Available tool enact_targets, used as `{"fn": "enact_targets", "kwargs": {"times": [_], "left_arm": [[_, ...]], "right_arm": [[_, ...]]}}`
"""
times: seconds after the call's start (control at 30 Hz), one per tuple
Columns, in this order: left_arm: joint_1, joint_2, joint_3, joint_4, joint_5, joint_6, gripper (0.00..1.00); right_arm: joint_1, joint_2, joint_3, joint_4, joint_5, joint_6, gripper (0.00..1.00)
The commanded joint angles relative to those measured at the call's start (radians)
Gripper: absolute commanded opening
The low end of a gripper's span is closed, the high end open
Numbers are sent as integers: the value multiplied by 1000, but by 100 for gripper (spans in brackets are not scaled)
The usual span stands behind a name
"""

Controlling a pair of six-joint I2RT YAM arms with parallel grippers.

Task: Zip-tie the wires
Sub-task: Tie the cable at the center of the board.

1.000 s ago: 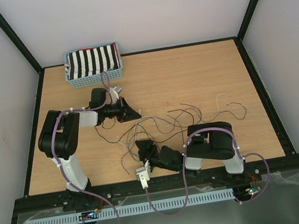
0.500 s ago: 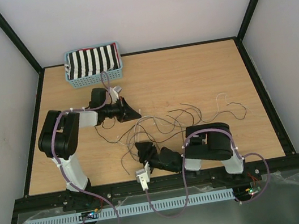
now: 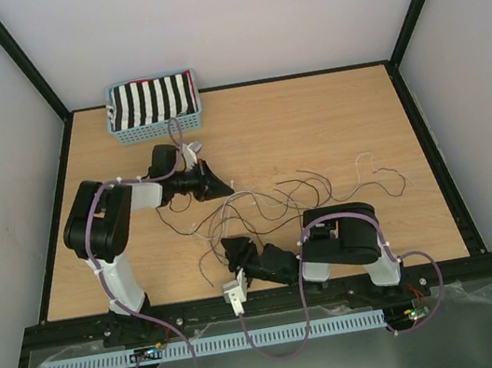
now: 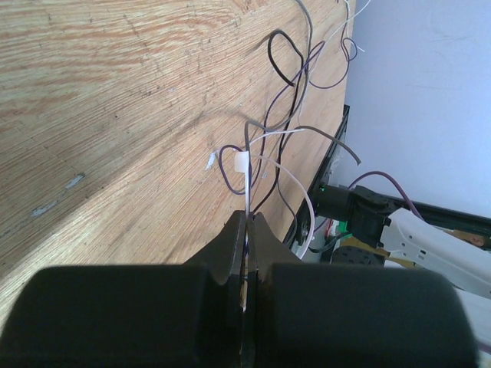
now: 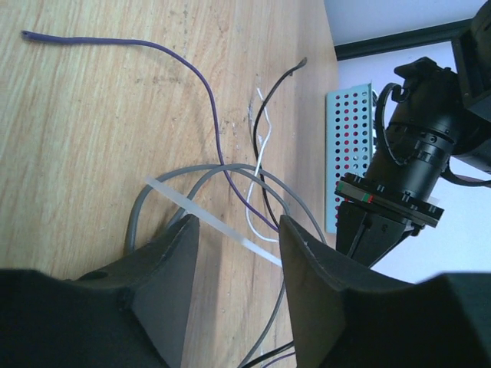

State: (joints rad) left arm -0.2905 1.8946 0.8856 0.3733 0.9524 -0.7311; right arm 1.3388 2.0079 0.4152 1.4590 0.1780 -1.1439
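Basket (image 3: 154, 105) is sitting at the desk's (image 3: 329, 113) far-left corner. My left jaws are clamping shut on the tail of the white zip tie (image 4: 242, 162), its head sitting against the wires (image 3: 277, 199), which are sprawling in loops mid-desk between both arms. My right jaws are standing partly open, straddling a pale strip (image 5: 215, 224) and grey wire loops.

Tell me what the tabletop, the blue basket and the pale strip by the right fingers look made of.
Tabletop: wood or wood-look laminate, matte; grain lines show. Blue basket: likely moulded plastic, its wall pierced with regular round holes. Pale strip: probably translucent nylon or similar plastic; flat, thin, slightly glossy, wood faintly showing through.
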Motion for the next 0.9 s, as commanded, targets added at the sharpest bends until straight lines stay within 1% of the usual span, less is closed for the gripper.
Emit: {"fn": "enact_targets", "kwargs": {"times": [0.0, 0.27, 0.53, 0.7, 0.87], "left_arm": [[-8, 18, 28, -6, 2, -3, 0], [-10, 17, 29, -5, -1, -4, 0], [-12, 18, 29, -5, -1, -4, 0], [-13, 18, 29, -5, -1, -4, 0], [-13, 20, 30, -5, 0, -3, 0]], "right_arm": [[15, 34, 1, -88, -38, 32, 54], [17, 43, 7, -94, -37, 39, 40], [19, 45, 9, -101, -43, 38, 30], [19, 40, 17, -131, -57, 48, 27], [19, 45, 25, -147, -58, 47, 18]]}}
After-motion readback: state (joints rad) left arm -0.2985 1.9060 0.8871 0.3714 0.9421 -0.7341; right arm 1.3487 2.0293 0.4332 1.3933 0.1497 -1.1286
